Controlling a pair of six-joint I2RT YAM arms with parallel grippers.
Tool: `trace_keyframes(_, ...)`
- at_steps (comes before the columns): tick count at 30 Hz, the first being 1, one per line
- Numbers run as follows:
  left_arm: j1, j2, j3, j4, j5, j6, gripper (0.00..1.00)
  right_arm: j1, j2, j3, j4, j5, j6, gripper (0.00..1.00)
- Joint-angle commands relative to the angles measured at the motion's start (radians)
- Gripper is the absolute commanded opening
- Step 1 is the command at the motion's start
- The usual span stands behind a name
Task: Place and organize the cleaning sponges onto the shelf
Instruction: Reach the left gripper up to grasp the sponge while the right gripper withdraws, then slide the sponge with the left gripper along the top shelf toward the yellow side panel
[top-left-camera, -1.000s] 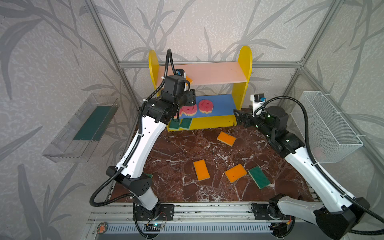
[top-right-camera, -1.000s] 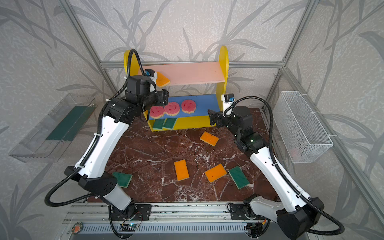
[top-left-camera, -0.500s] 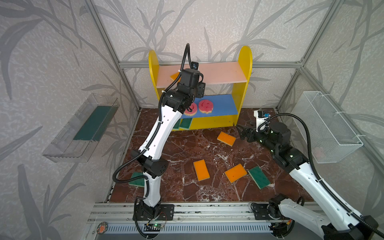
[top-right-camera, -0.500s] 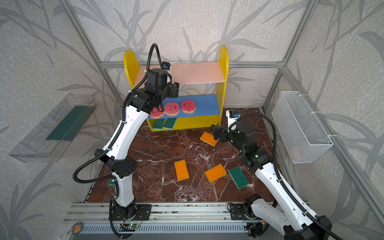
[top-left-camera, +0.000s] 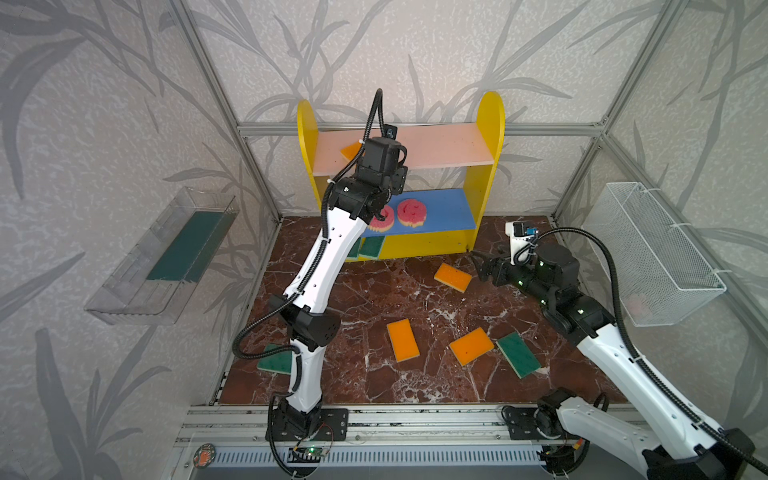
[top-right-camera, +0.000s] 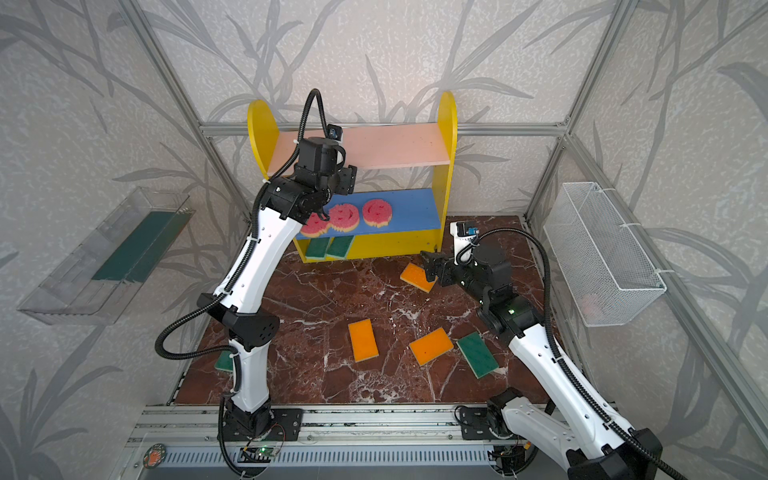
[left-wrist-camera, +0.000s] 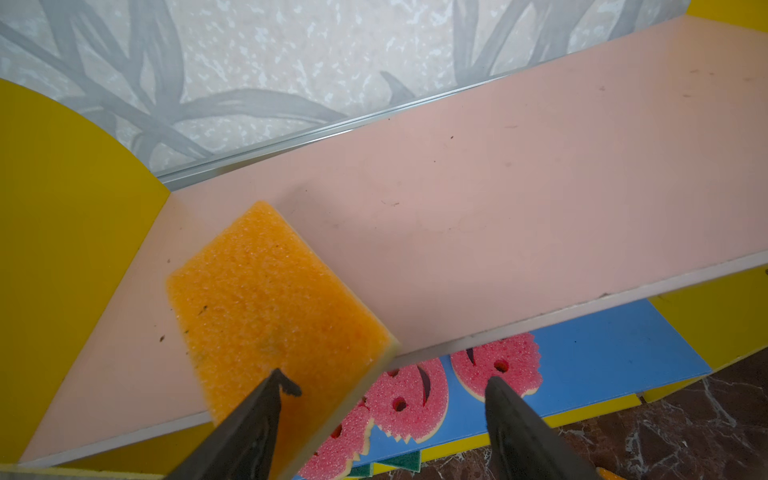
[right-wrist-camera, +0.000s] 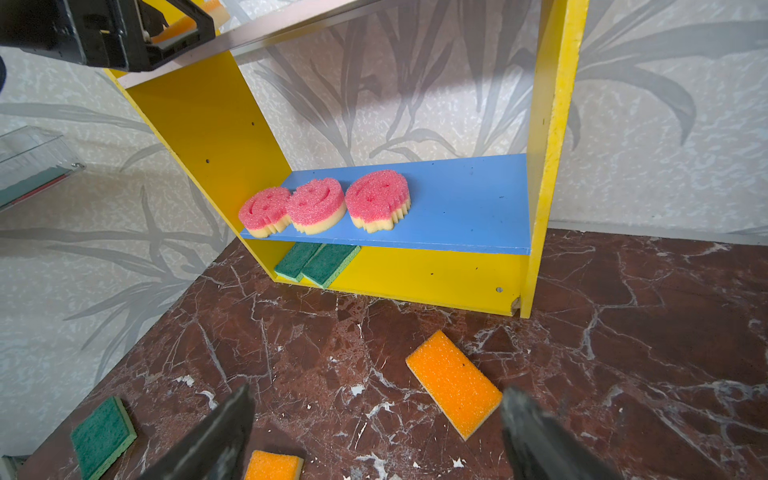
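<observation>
Ideally the left gripper (left-wrist-camera: 388, 380), jaws spread, nudges the rectangular orange foam sponge (left-wrist-camera: 270, 299), seemingly overhanging the pink upper shelf board (left-wrist-camera: 498, 199), inward before withdrawing.

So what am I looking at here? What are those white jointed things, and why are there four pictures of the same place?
Those are two robot arms, a left arm and a right arm, each ending in a two-fingered gripper. The two wide pictures come from one twin-lens camera overhead. The two close-ups come from small cameras on the wrists, looking past the fingers. The shelf carries three pink sponges on its blue board, two green sponges on its base and one orange sponge on its pink board. The left gripper stands open at that orange sponge, gripping nothing. The right gripper hangs open and empty above the table, where three loose orange sponges and two loose green sponges lie.
</observation>
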Motion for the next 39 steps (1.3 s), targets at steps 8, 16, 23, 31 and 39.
trace_keyframes(8,0.07,-0.069,-0.028,-0.014,0.013,0.008,0.79,-0.003,0.022,0.011,0.011,-0.03,0.021,0.9)
trace_keyframes(16,0.1,-0.069,-0.025,-0.017,0.085,-0.025,0.81,-0.003,0.028,0.018,-0.003,-0.035,0.02,0.9)
trace_keyframes(23,0.113,-0.096,-0.02,-0.023,0.208,-0.084,1.0,-0.004,0.038,0.019,-0.007,-0.035,0.016,0.91)
trace_keyframes(31,0.159,-0.088,0.013,-0.04,0.291,-0.158,1.0,-0.004,0.043,0.031,-0.022,-0.045,0.012,0.91)
trace_keyframes(39,0.179,-0.08,-0.012,-0.024,0.319,-0.212,1.0,-0.002,0.057,0.033,-0.024,-0.067,0.004,0.91)
